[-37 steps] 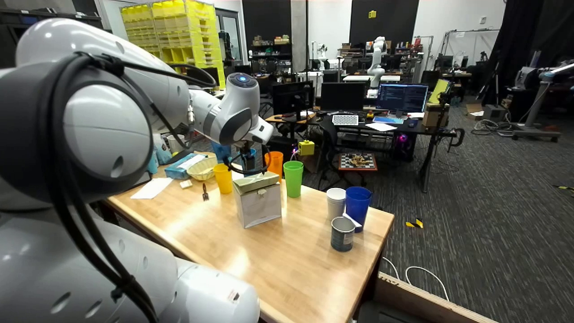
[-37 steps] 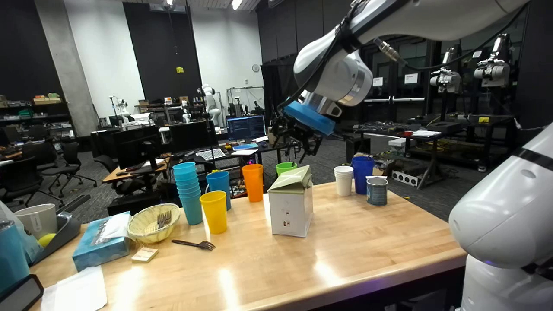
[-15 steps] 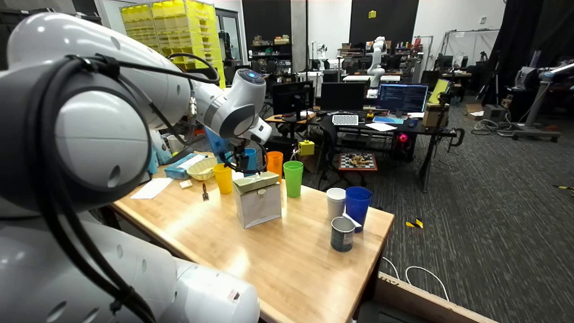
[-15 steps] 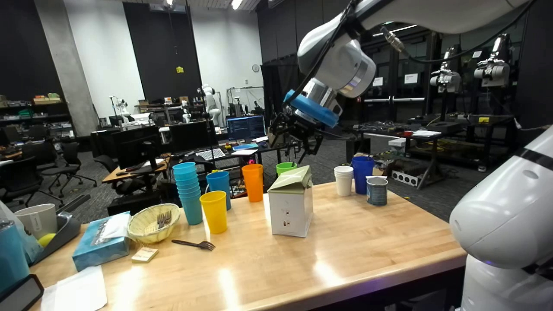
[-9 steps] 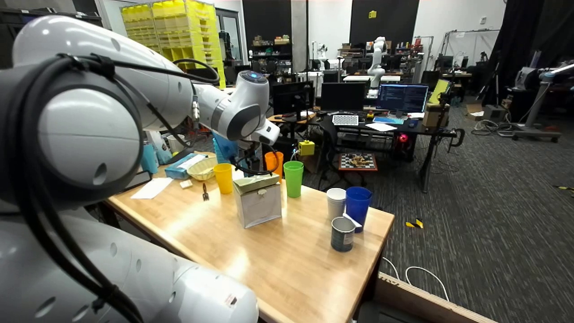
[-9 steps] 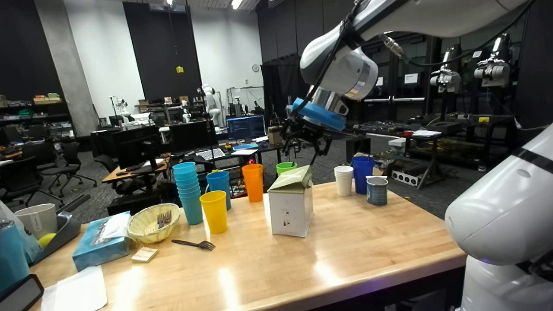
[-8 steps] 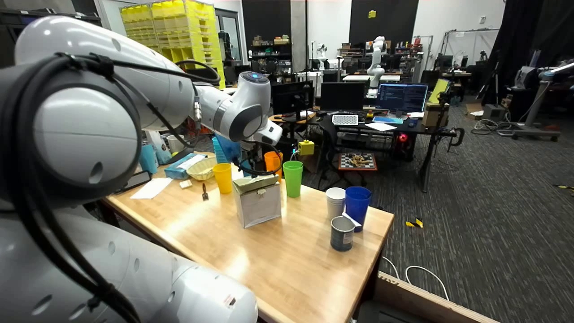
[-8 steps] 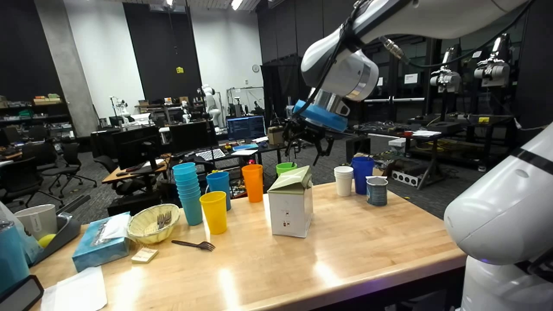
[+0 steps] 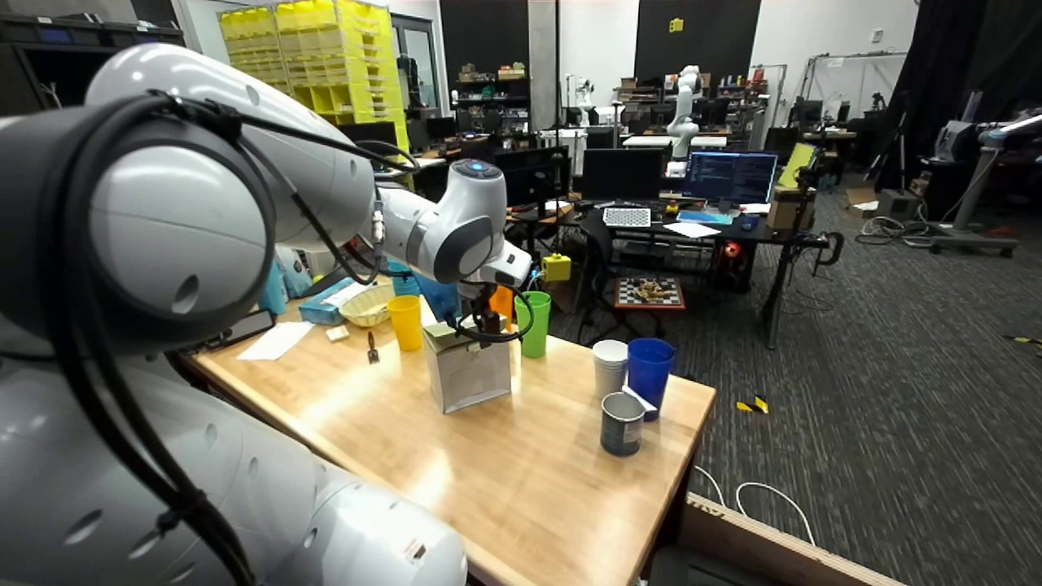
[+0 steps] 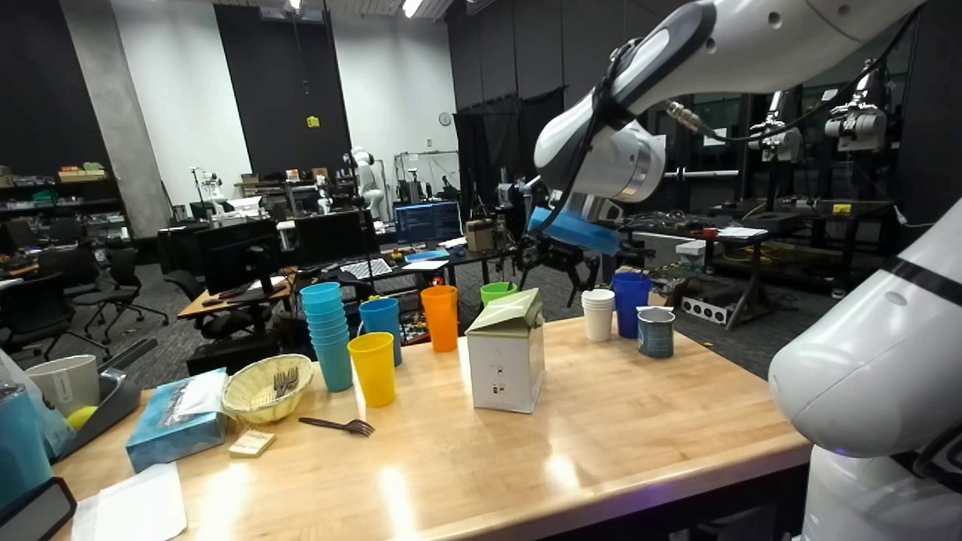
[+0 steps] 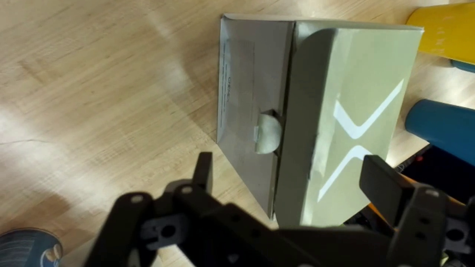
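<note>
Gripper point(image 11: 289, 174), black, hangs close to the top of a white-and-green carton point(image 11: 308, 122), its two fingers point(image 11: 384, 183) well apart and nothing clamped between them; we cannot tell whether a fingertip brushes the lid point(image 11: 371, 66). The carton stands upright on a pale wooden table point(image 10: 451, 451), lid sloped, a rounded tab point(image 11: 269, 135) showing at the front, contents hidden from us. We judge it thin card: light, stiff along its edges, easily dented, slightly slick. The lid's edge or that tab looks the best place to pinch, since the full width may be too broad.

Near it we find a green cup point(image 9: 537, 346), an orange cup point(image 10: 440, 319), a mid-blue cup point(image 10: 385, 327) and a yellow cup point(image 10: 373, 372); we cannot see to the bottom of any. Further off, toward one end, are a stack of white cups point(image 9: 609, 373), a dark blue cup point(image 9: 651, 366) and an open grey tin point(image 9: 621, 431), its inner wall bare where visible. Toward the other end, teal cups point(image 10: 331, 353) nest in a tall stack, and a woven basket point(image 10: 254, 376) holds forks point(image 10: 285, 382) beside a blue tissue box point(image 10: 176, 445). Monitors point(image 9: 623, 173) stand beyond the table.
</note>
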